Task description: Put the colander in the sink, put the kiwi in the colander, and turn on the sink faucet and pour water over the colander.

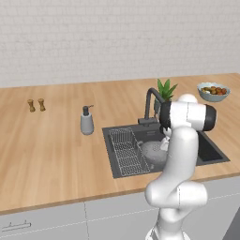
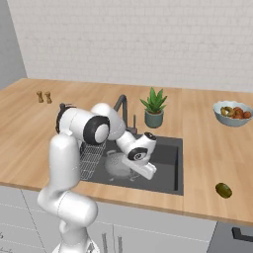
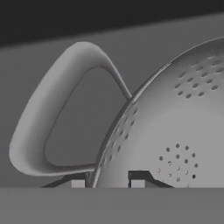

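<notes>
The pale grey perforated colander [image 3: 175, 131] rests in the dark sink [image 2: 168, 165], just right of the wire rack [image 1: 125, 151]. My gripper [image 3: 107, 181] reaches down into the basin and its fingers straddle the colander's rim beside the looped handle [image 3: 52, 113]; it is still open around that rim. From the right base camera the hand [image 2: 142, 157] sits over the colander [image 2: 117, 169]. The olive-brown kiwi [image 2: 224, 190] lies on the counter right of the sink, near the front edge. The dark gooseneck faucet [image 1: 152, 104] stands behind the basin; no water shows.
A potted plant [image 2: 154, 109] stands behind the sink and a pale bowl of mixed fruit [image 2: 233, 113] sits on the far right counter. A grey soap dispenser [image 1: 86, 122] is left of the sink, two small shakers [image 1: 36, 105] farther left. The brick wall closes the back.
</notes>
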Robot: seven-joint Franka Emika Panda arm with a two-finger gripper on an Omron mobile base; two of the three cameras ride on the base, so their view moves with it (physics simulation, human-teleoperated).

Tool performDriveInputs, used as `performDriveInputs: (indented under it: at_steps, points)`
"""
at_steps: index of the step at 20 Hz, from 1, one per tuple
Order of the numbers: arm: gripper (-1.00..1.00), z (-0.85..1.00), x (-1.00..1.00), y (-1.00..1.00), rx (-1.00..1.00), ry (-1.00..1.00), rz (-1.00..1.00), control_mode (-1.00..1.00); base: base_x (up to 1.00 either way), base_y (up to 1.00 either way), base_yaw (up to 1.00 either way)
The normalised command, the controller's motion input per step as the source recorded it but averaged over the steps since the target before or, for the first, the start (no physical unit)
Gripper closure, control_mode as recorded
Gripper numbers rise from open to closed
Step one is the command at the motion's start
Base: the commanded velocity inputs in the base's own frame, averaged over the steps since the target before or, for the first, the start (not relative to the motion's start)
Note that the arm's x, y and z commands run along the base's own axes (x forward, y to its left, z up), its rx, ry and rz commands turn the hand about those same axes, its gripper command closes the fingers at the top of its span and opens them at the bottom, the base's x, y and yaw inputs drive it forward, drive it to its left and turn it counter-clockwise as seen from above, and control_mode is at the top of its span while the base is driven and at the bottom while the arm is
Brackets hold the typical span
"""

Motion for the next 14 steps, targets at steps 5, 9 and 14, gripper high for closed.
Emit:
performDriveInputs:
  at_steps: [5,9,14]
  points:
    - [1.00,0.02,-0.48,0.00,0.00,0.00,0.10,-1.00,0.00,0.00,0.00]
    - [1.00,0.06,-0.25,0.05,0.00,0.00,0.06,-1.00,0.00,0.00,0.00]
    - [-1.00,0.02,0.03,0.05,0.00,0.00,0.02,-1.00,0.00,0.00,0.00]
